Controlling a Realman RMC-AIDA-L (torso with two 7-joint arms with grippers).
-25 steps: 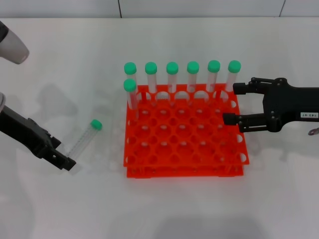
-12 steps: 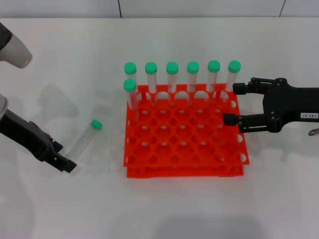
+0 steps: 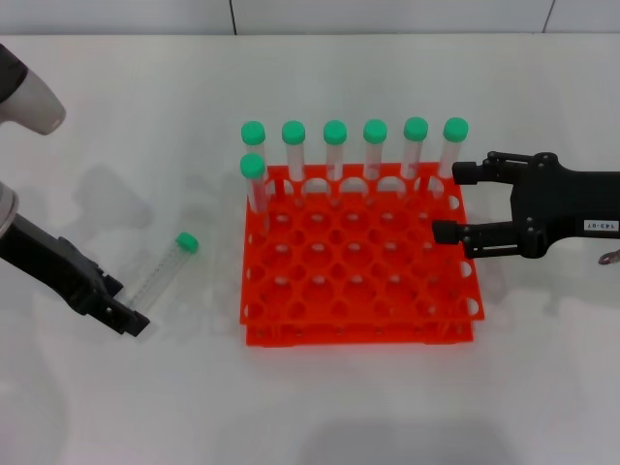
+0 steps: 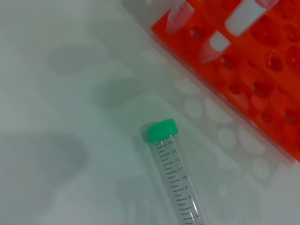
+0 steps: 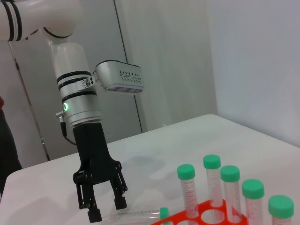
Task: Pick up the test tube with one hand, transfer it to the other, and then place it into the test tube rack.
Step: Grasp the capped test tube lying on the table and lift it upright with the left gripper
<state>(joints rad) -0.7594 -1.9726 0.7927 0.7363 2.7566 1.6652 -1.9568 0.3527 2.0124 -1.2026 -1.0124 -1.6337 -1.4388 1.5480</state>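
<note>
From my console: the test tube [image 3: 165, 269] lies flat on the white table [image 3: 145, 116], left of the test tube rack [image 3: 358, 257], green cap nearest the rack. My left gripper [image 5: 103, 206] hangs over its clear end, jaws spread, holding nothing. My right gripper [image 3: 448, 201] hovers at the rack's right edge, jaws apart, empty. Seven capped tubes [image 3: 334, 145] stand along the rack's far side.

left tool [image 3: 131, 321]: low, fingers spread | right tool [image 3: 448, 201]: level, fingers apart
</note>
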